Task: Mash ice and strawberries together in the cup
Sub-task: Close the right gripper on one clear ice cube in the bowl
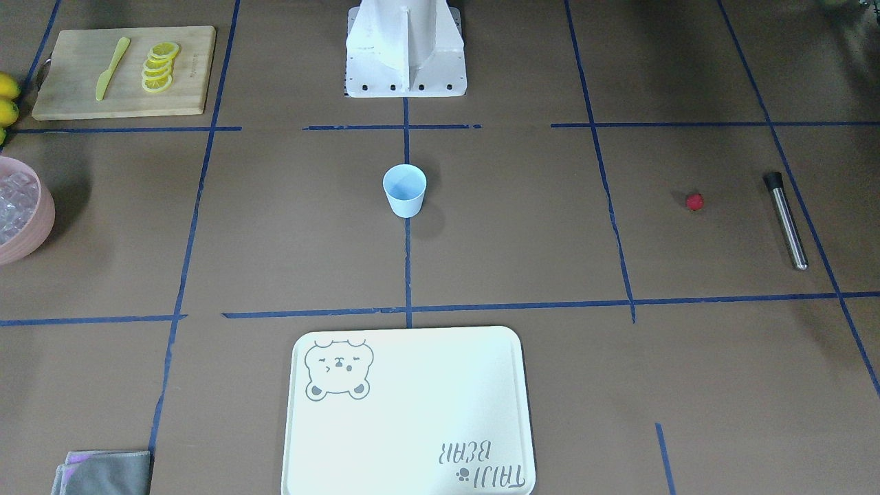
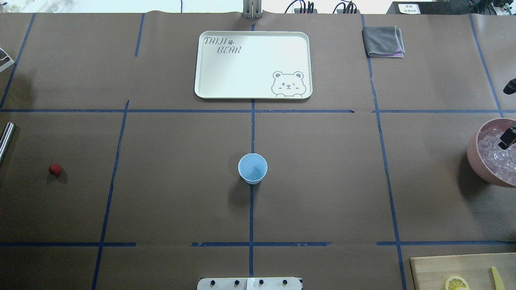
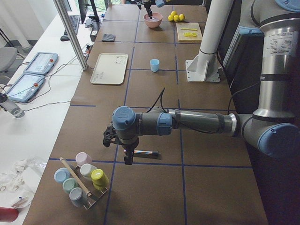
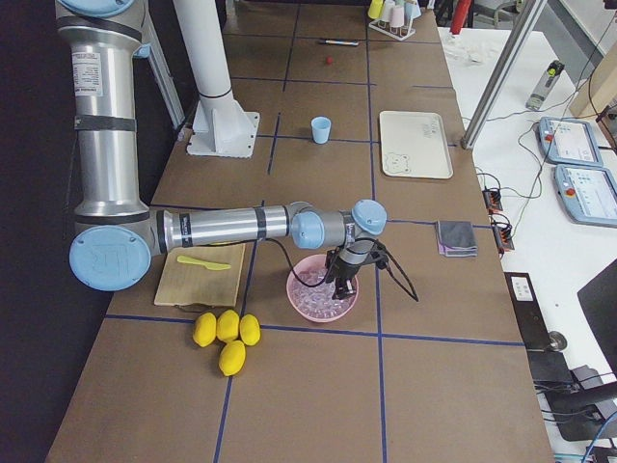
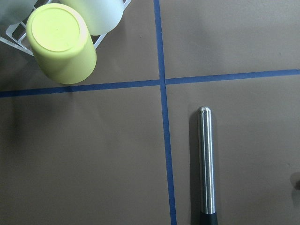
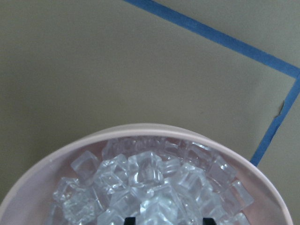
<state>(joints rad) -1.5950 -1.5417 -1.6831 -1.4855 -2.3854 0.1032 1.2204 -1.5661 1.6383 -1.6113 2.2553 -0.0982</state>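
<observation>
The small light-blue plastic cup (image 2: 252, 168) is seen upright at the middle of the table (image 2: 161, 193). It appears empty, so the task is judged to be at its first step. The clear ice cubes (image 6: 150, 183) are heaped in a large pink bowl (image 6: 56, 157) well to the robot's right of the cup. The right tool (image 6: 168, 220) is held directly over that heap, its two dark tips spread apart with nothing gripped. A straight descent and a closing seem to be all that is called for. The small red strawberry (image 2: 55, 169) is found well to the cup's left. A steel rod (image 5: 205, 164) with a black end is laid just beyond it, its long axis roughly toward and away from the robot. The left tool (image 3: 127, 157) is hung above that rod; it is wide open and empty.
</observation>
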